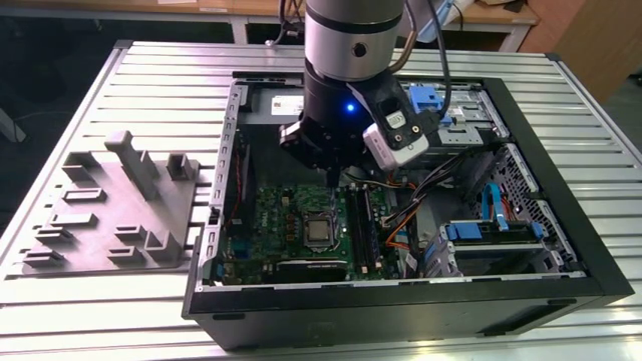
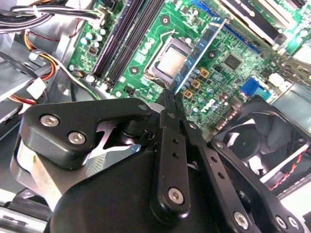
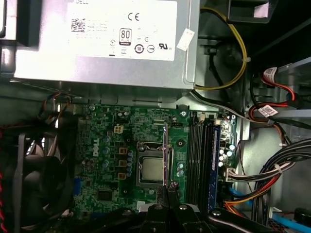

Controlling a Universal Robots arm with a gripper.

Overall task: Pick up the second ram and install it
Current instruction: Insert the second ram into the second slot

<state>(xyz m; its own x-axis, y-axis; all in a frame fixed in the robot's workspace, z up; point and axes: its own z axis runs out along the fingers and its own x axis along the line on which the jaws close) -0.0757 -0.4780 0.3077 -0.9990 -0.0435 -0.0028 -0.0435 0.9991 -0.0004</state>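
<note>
Black gripper point(image 2: 169, 97) clamped shut on end of thin narrow dark memory board point(image 2: 201, 51), board poised above silver processor socket point(image 3: 151, 170) on green motherboard point(image 3: 104, 145); long black memory slots point(image 3: 197, 155) just beside socket.

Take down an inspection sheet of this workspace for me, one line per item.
Surface: slatted metal table, open PC case on it.
Job's things: motherboard; dark ram slots beside the CPU socket, cannot tell if filled.
Clutter: grey fixture tray at the exterior view's left.
Grippers: gripper above the motherboard, near the socket.
Cables: black and orange cables beside the slots.
Surroundings: desk behind the table.
</note>
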